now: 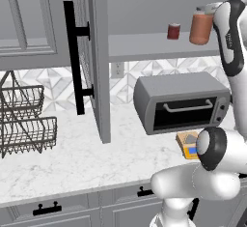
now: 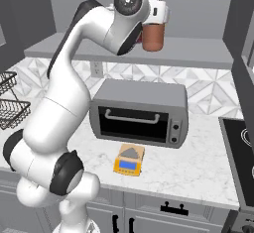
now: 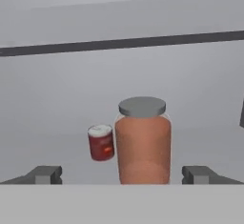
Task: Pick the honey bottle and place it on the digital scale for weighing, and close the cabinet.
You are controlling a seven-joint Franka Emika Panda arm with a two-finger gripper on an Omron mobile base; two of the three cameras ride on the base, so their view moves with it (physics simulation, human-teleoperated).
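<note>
The white marble counter (image 1: 72, 158) runs under a grey and white tiled wall, and grey drawers with short black pulls sit below it. Up high is the grey wall cabinet (image 1: 99, 52) with its long black bar handle (image 1: 75, 57); its door stands open, and the jaws (image 3: 122, 174) reach in at shelf height. The jaws are spread wide, with nothing between the two dark tips. Right in front of them, in the middle of the gap, stands one wide reddish-brown honey bottle with a grey lid (image 3: 143, 147). One small dark-red can (image 3: 101, 143) stands just beside the bottle, farther back and to the left in the hand view. Far below the jaws, one grey toaster oven (image 2: 141, 113) sits on the counter, and one small yellow-orange digital scale with a blue display (image 2: 129, 160) lies just in front of it. One black wire basket rack (image 1: 24, 120) stands well off to the left.
</note>
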